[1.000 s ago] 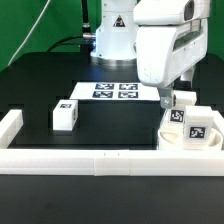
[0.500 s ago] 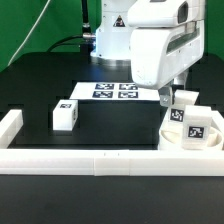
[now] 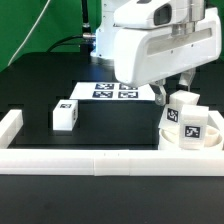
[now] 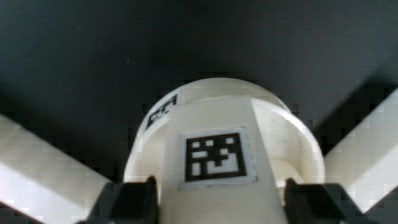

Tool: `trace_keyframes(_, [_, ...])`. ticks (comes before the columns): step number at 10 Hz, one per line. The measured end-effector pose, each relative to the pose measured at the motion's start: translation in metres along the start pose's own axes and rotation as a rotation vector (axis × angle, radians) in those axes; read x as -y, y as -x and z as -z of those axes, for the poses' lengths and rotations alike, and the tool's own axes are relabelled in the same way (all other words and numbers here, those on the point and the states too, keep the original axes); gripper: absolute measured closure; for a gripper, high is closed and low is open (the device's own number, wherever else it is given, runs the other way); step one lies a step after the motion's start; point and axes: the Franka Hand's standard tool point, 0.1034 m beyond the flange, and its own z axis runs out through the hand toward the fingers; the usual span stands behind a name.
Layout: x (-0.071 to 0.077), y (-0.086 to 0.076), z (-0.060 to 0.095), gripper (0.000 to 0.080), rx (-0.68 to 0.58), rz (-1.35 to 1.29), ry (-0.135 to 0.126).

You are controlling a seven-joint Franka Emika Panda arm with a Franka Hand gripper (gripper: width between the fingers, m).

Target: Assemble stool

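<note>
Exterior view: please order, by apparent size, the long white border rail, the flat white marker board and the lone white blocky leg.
1. long white border rail, nearest the camera
2. flat white marker board, partly hidden by the arm
3. lone white blocky leg

Setting: a robotics lab, bench test cell.

Evidence:
- A white robot arm (image 3: 150,45) stands at the back of a matt black desk (image 3: 110,128). A dark cable (image 3: 62,42) loops behind its base.
- A green curtain (image 3: 20,30) closes off the background on the exterior view's left.
- The marker board (image 3: 115,92) lies flat on the desk and carries black-and-white square tags.
- The same kind of tag is printed on loose white parts. One is a lone leg (image 3: 66,114) standing by itself on the desk. Another leg (image 4: 214,130) fills the wrist view.
- A long white border rail (image 3: 100,160) fences the work area along the near edge.
</note>
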Motion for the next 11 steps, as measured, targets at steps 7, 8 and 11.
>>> trace_keyframes(7, [0.0011, 0.0014, -0.0007, 0.0459, -0.012, -0.682, -0.003])
trace_keyframes(8, [0.001, 0.0015, -0.0007, 0.0459, -0.012, -0.756, -0.004])
trace_keyframes(11, [0.003, 0.0025, -0.0013, 0.0459, -0.007, -1.004, -0.028])
